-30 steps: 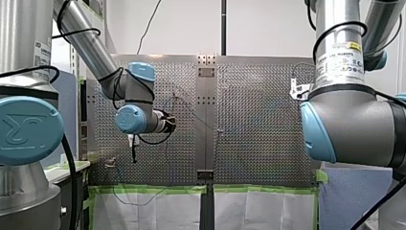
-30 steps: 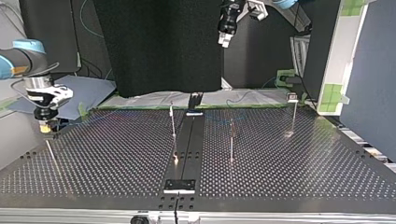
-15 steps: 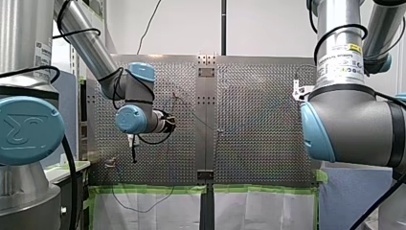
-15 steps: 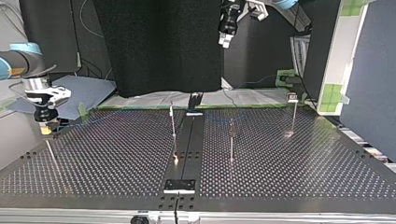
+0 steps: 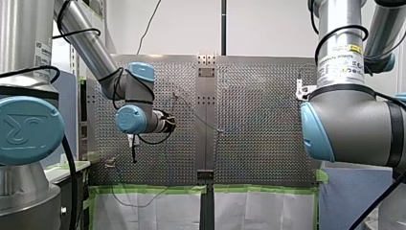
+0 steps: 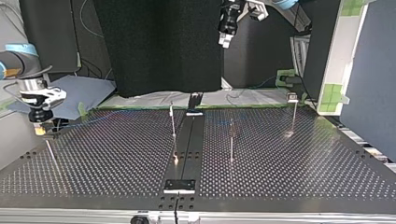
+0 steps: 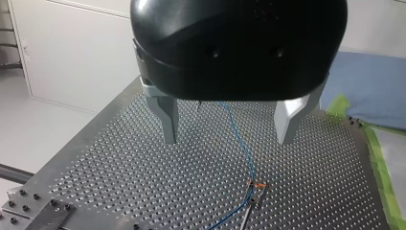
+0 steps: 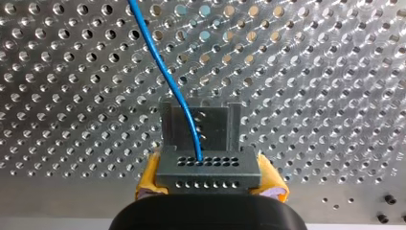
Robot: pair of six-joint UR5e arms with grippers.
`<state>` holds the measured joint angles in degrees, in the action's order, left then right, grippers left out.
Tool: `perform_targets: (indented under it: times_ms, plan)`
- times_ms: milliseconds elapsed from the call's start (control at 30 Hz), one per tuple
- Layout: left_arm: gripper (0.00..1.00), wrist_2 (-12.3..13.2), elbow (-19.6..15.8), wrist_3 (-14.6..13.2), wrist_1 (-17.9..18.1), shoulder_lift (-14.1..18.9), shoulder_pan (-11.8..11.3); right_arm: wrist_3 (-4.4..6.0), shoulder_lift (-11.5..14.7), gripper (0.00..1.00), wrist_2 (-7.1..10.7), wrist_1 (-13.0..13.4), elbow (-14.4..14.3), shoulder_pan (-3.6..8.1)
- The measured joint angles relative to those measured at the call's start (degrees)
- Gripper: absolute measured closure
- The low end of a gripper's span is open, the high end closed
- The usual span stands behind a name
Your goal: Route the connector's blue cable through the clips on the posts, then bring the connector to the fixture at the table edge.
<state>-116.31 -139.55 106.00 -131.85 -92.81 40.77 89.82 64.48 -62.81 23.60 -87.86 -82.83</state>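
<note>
Holey metal tabletop (image 6: 289, 163) with thin posts (image 6: 231, 140). Right tool (image 8: 210, 186) clamped on connector (image 8: 208, 165), at nine o'clock in top view. Left tool (image 7: 227, 139) apart, empty. Blue cable (image 8: 163, 67) through one clip (image 7: 254, 184); fixture trip probably left.

L gripper (image 7: 229, 140) fingers apart, R gripper (image 8: 210, 186) fingers clamped.

A white wall (image 5: 268, 28) is filling the front view from ten to two o'clock, and a dark pole (image 5: 223, 26) is standing before it at twelve. At six, green tape (image 5: 258, 188) is edging white sheeting (image 5: 258, 211). In the top view a black backdrop (image 6: 159, 42) is hanging at twelve and a grey-blue sheet (image 6: 88, 91) is lying at nine. In the left wrist view a pale floor (image 7: 28, 129) is showing at eight.
</note>
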Motion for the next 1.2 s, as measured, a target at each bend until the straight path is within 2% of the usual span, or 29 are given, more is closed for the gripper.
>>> perform_targets:
  times_ms: [133, 433, 667, 1200]
  plan:
    - [0.00, 0.00, 0.00, 0.06, 0.00, 0.01, -0.01, -0.36, -1.01, 1.00, 0.00, -0.07, 0.60, -0.22]
    - [0.00, 0.00, 0.00, 0.08, 0.00, 0.03, 0.01, -0.04, -1.51, 1.00, 1.22, 1.25, 0.86, -0.52]
    - [0.00, 0.00, 0.00, 0.08, 0.00, 0.02, 0.01, 0.34, -1.75, 1.00, 2.08, 2.00, 0.88, -0.68]
    - [0.00, 0.00, 0.00, 0.04, 0.00, -0.02, 0.03, 1.42, -2.03, 1.00, 2.28, 2.45, 1.39, -0.75]
